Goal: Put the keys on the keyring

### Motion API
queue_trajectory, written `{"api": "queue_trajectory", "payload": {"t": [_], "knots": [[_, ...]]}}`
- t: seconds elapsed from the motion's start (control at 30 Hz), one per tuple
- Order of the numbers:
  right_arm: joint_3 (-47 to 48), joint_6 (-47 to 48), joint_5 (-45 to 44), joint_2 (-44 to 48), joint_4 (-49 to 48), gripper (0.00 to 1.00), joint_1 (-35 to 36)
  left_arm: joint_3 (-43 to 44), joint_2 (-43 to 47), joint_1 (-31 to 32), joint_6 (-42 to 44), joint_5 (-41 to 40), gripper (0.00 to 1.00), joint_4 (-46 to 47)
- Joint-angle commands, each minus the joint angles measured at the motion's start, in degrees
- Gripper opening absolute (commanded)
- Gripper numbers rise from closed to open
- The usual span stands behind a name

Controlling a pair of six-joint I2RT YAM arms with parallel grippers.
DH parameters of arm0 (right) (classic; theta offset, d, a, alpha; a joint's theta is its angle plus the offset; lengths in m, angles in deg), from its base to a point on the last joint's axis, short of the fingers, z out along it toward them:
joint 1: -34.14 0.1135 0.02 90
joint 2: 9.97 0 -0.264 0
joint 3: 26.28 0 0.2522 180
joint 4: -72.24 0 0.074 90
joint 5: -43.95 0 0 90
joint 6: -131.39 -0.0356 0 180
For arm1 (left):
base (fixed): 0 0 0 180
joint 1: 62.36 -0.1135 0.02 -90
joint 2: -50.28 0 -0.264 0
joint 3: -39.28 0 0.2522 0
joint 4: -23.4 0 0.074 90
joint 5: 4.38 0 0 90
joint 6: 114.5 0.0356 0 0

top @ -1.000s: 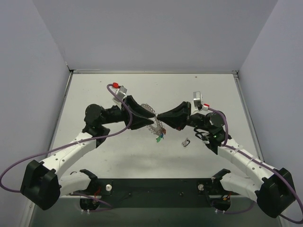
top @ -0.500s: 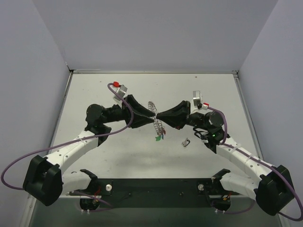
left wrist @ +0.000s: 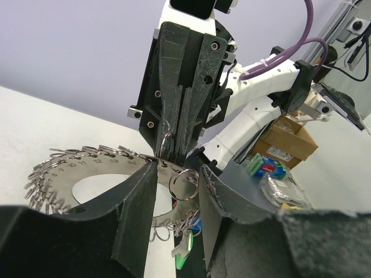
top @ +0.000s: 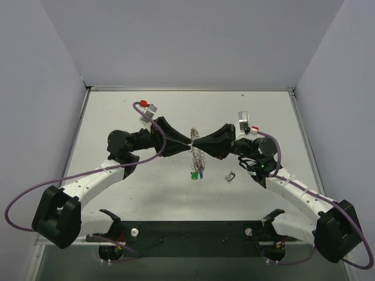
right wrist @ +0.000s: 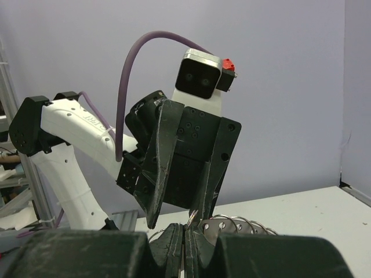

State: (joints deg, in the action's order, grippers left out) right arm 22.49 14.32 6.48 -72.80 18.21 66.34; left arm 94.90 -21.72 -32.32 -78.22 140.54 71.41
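Observation:
The keyring (top: 196, 155) hangs edge-on above the table's middle, a silvery plate rimmed with small wire loops (left wrist: 87, 171). My right gripper (top: 197, 144) is shut on its upper edge, a loop pinched between the pads (right wrist: 186, 231). My left gripper (top: 188, 142) faces it from the left, its jaws apart (left wrist: 177, 191) around one small ring (left wrist: 184, 184) and the plate's edge. Green and blue keys (top: 195, 174) dangle from the bottom of the keyring (left wrist: 186, 252). A silvery key on a black ring lies on the table to the right.
The white table (top: 117, 117) is closed in by pale walls at the back and both sides. A black bar with the arm bases (top: 193, 231) runs along the near edge. Beyond the table, the left wrist view shows a cardboard box (left wrist: 287, 142).
The keyring has turned from lying tilted to hanging edge-on, and the keys have swung lower. My left gripper has stayed almost in place, with its jaws slightly narrower. The right gripper has kept its hold.

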Motion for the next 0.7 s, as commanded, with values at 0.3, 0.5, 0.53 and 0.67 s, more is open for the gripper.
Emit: {"api": "queue_trajectory", "payload": {"t": [0.3, 0.5, 0.53, 0.67], "knots": [[0.86, -2.37, 6.35, -0.81, -11.13, 0.0, -0.21, 2.43, 3.27, -0.68, 4.92, 0.81, 0.4, -4.37], [4.36, -6.5, 13.45, -2.21, -7.55, 0.0, -3.64, 8.12, 10.21, -1.48, 22.49, -3.4, 0.43, -33.44], [6.2, -6.24, 14.52, -2.47, -3.62, 0.0, -3.73, 9.45, 11.26, -1.48, 26.6, -4.37, 0.46, -41.05], [7.54, -2.56, 16.55, -1.78, 4.32, 0.0, -3.99, 14.55, 11.45, -1.57, 32.79, -6.58, 0.5, -54.64]]}}
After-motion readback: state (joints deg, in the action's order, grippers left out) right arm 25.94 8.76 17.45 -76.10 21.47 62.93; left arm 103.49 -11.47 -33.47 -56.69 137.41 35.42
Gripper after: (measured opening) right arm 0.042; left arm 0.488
